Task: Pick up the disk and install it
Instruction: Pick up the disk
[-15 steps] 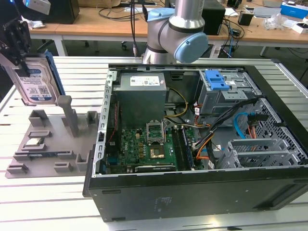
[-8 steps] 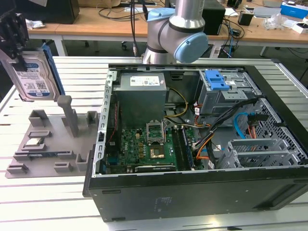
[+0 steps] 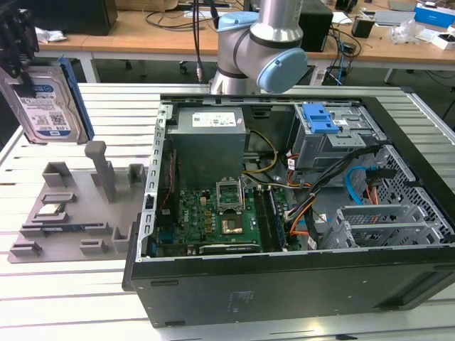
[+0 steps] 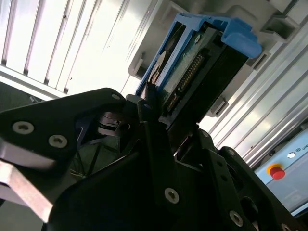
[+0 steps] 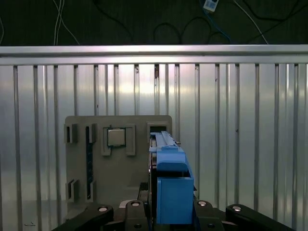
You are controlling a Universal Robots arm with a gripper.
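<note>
Your gripper is up at the exterior view's left, and its jaws are clamped tight on the disk. You've got the disk by one end, standing upright with its white-and-blue label facing the exterior camera and the blue carrier frame running down its edge. It hangs in the air over the far end of the grey fixture tray, clear of the tray's posts and slots. In the first wrist view you're looking straight along the blue carrier, edge-on between the black fingers, with the tray spread out beyond it on the slatted metal table. A small square silver chip sits in its pocket on that tray, just beside the line of the carrier. In the second wrist view the drive's connector end shows, pinched between the finger links. Over at the exterior view's right the open computer case lies on the table, well apart from the disk. Its grey drive cage sits in the far corner with a blue latch on top, and the arm's blue-capped joint stands behind the case.
</note>
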